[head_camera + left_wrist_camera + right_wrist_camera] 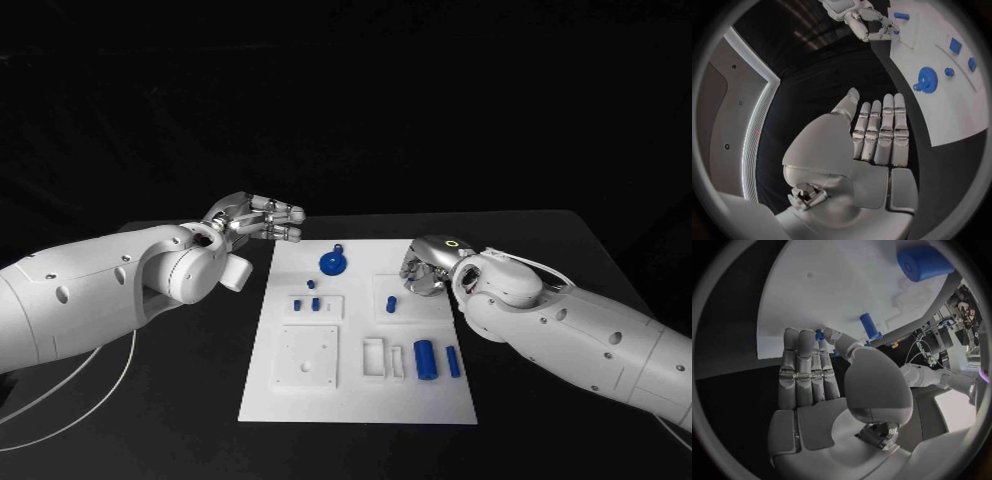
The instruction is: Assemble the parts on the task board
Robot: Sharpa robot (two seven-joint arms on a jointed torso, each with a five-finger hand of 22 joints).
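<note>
One white task board (289, 405) lies flat in the middle of the black table (159, 420), its long sides running away from the robot. Seven blue parts are visible on it in the head view. One gear-shaped wheel (333, 263) with a small loop on top lies near the far edge of the board, between the two hands. Three small pegs (310, 284) are grouped just nearer than the wheel on the left half of the board, one above a pair standing side by side. One small peg (391, 302) stands on the right half, just beside the right hand. One thick cylinder (424, 359) and one thinner bar (453, 362) lie side by side near the board's right edge toward the near end. The board also carries raised white fixtures: one square plate (307, 354) on the left and narrow upright frames (378, 357) in the middle. The parts are saturated blue against the matte white board. The left hand (260, 220) hovers off the far left corner of the board, over the bare table; in the left wrist view its fingers (882, 132) lie straight and pressed side by side, holding nothing. The right hand (427, 268) sits at the right edge of the board; in the right wrist view its fingers (804, 365) are extended and close together, and their tips reach the board edge by a small blue peg, though whether they touch the peg cannot be told.
</note>
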